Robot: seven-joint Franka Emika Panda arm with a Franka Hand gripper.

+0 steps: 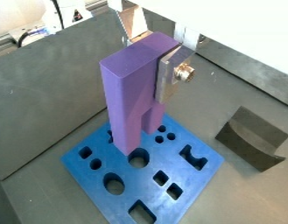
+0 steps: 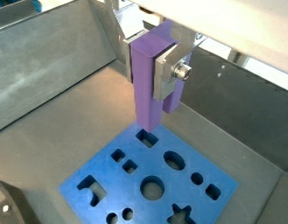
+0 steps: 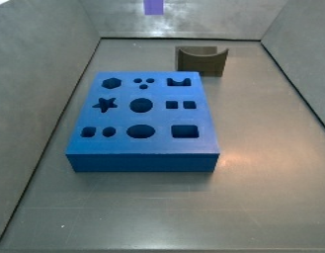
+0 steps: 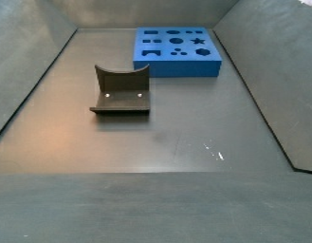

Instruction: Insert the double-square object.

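My gripper (image 1: 151,54) is shut on the double-square object (image 1: 132,92), a tall purple peg of two joined square columns. The silver fingers (image 1: 170,77) clamp its upper part from both sides, and it hangs upright. Both wrist views show this; the gripper (image 2: 149,54) and the peg (image 2: 149,83) are well above the blue board (image 1: 205,188) with shaped holes. The peg's lower end appears over the board's edge region (image 2: 99,175). In a side view only the peg's purple tip (image 3: 154,6) shows at the frame's upper edge, high above the board (image 3: 145,148).
A dark curved block (image 3: 202,59) stands on the grey floor beyond the board, also seen in both wrist views (image 1: 251,136) and a side view (image 4: 120,90). Grey walls (image 3: 46,59) enclose the bin. The board (image 4: 177,65) sits near the far wall.
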